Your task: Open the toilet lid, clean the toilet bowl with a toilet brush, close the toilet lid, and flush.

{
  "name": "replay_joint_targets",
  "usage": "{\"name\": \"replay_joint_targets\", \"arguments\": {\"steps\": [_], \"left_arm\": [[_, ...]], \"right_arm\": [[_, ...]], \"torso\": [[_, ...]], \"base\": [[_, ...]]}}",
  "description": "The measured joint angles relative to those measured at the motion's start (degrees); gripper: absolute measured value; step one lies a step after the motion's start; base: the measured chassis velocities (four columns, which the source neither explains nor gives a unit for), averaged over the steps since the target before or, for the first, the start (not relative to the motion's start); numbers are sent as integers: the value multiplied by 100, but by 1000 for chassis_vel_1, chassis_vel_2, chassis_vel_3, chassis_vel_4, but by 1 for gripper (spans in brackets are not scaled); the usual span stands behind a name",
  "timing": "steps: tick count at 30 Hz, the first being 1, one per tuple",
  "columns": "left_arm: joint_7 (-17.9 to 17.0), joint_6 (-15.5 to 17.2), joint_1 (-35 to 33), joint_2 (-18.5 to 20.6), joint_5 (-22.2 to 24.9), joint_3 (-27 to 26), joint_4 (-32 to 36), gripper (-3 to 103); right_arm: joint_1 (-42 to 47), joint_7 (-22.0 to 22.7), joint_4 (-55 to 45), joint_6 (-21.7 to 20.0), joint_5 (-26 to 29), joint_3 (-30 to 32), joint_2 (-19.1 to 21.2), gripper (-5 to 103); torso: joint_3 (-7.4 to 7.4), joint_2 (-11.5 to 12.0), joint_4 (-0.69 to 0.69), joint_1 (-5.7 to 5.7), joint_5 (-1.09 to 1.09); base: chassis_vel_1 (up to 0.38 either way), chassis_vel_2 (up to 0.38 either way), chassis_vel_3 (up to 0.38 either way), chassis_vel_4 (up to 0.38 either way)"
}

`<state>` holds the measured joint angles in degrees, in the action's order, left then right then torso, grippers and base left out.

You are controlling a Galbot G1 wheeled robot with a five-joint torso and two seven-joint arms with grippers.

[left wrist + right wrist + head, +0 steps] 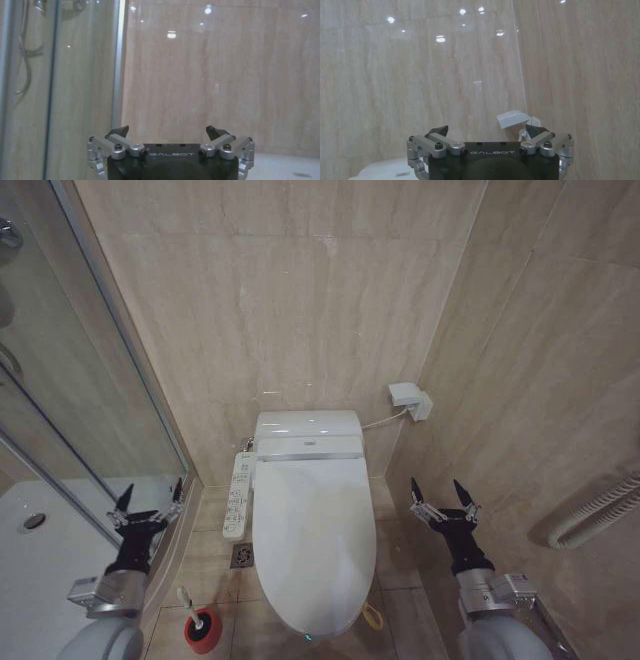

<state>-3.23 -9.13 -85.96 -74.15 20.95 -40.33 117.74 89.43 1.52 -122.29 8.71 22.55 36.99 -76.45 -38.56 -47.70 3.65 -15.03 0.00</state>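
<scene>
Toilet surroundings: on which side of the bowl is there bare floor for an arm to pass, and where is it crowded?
Bare tiles lie between the toilet bowl and the right wall, where the open right gripper hangs. The left side is crowded: button panel, floor drain, toilet brush, shower glass beside the open left gripper. The toilet lid is shut.

beige tiled walls point(300, 300) — glass shower door point(70, 360)
</scene>
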Motion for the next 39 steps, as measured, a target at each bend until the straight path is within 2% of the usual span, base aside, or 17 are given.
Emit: {"name": "replay_joint_targets", "arguments": {"steps": [4,15,20,28,39], "left_arm": [[-17,-91,-132,-139,-218,181,96,100],[-157,-112,-344,-285,-450,339,234,100],[-186,-120,-380,-282,-434,257,230,100],[-205,38,-205,-189,-31,44,-26,100],[-92,49,92,-181,-61,168,-342,100]], "right_arm": [[0,0,0,0,0,0,0,100],[0,0,0,0,0,0,0,100],[0,0,0,0,0,0,0,100],[0,0,0,0,0,0,0,100],[0,0,0,0,0,0,0,100]], "torso": [[0,0,0,0,1],[0,0,0,0,1],[0,0,0,0,1],[0,0,0,0,1],[0,-1,0,0,0]], "base": [[0,0,0,0],[0,0,0,0],[0,0,0,0],[0,0,0,0],[0,0,0,0]]}}
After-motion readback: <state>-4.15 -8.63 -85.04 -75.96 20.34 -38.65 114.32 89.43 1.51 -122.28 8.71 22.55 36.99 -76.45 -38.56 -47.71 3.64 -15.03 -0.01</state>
